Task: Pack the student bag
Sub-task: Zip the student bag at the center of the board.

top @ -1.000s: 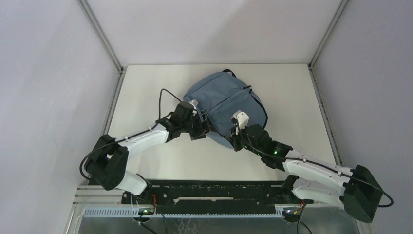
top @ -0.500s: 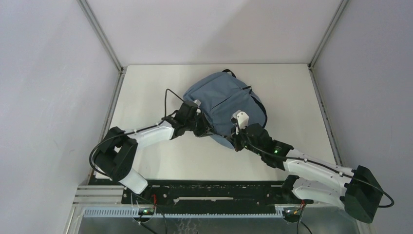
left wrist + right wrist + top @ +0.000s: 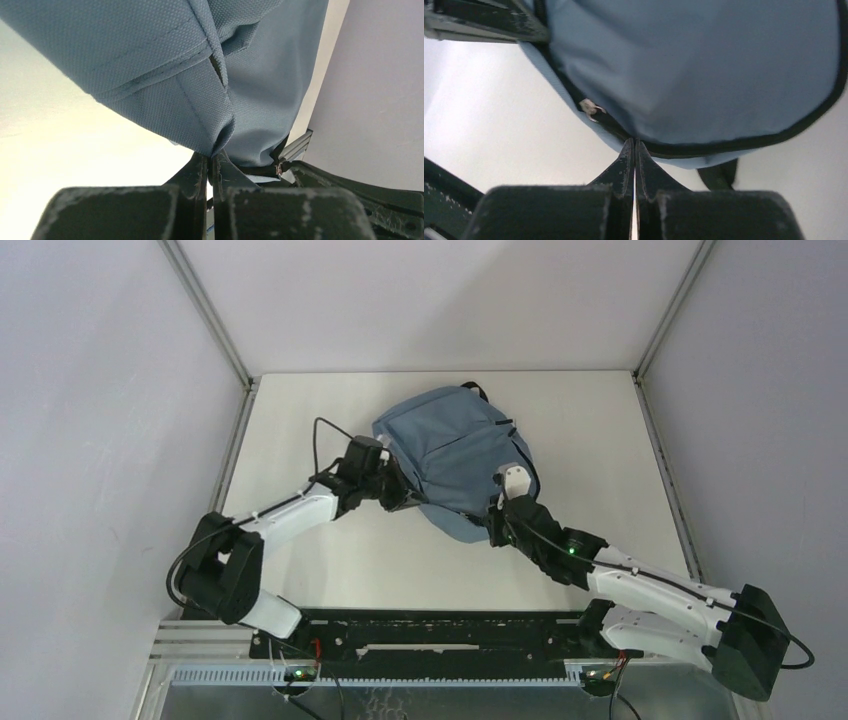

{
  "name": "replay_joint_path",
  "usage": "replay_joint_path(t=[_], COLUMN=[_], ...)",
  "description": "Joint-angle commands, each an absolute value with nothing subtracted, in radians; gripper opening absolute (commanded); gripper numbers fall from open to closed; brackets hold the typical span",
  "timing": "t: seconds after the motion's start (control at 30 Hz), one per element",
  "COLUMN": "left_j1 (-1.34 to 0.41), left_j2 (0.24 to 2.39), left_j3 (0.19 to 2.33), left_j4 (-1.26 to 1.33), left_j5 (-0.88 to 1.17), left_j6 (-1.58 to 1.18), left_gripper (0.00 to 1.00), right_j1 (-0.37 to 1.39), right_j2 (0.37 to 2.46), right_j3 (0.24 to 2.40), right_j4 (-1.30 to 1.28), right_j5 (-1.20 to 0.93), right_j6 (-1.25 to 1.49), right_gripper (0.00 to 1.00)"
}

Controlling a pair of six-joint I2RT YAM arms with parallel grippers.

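The student bag (image 3: 450, 445) is a grey-blue fabric backpack lying in the middle of the white table, top toward the back. At the bag's near left edge, my left gripper (image 3: 397, 497) is shut on it. The left wrist view shows that gripper (image 3: 212, 156) pinching a fold of the bag (image 3: 150, 60). My right gripper (image 3: 494, 525) holds the near right edge. Seen from the right wrist, this gripper (image 3: 634, 142) is shut on the black zipper band of the bag (image 3: 699, 65). A metal zipper pull (image 3: 589, 107) hangs just left of it.
The white table (image 3: 600, 440) is boxed in by grey walls with metal corner rails (image 3: 215, 330). A black strap (image 3: 719, 175) hangs under the bag. In the left wrist view the right arm (image 3: 350, 185) lies close beyond the bag.
My left gripper has closed from open onto the bag's fabric and pulled back and left. The bag has shifted slightly left and away. The right gripper stayed shut and followed along the edge.
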State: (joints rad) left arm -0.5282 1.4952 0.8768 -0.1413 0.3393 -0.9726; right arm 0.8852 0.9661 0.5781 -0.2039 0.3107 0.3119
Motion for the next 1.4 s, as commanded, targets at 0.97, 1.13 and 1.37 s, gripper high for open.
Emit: replay_joint_path(t=[0.97,1.13,1.37], left_j1=[-0.356,-0.356,-0.357], left_j2=[1.384,1.388,1.391], left_j3=[0.851,0.854,0.845], left_j4=[-0.230,-0.230,-0.221], left_j5=[0.356,0.360,0.370], left_j6=[-0.745,-0.744,-0.749], left_gripper=[0.00,0.00,0.00], right_j1=[0.359,0.348,0.347], right_j2=[1.207,1.232,1.164], right_j3=[0.615,0.614,0.547], right_j4=[-0.108,-0.110,-0.086], right_j5=[-0.436,-0.451,-0.396], right_j6=[0.849,0.889,0.931], right_gripper=[0.60,0.60,0.70])
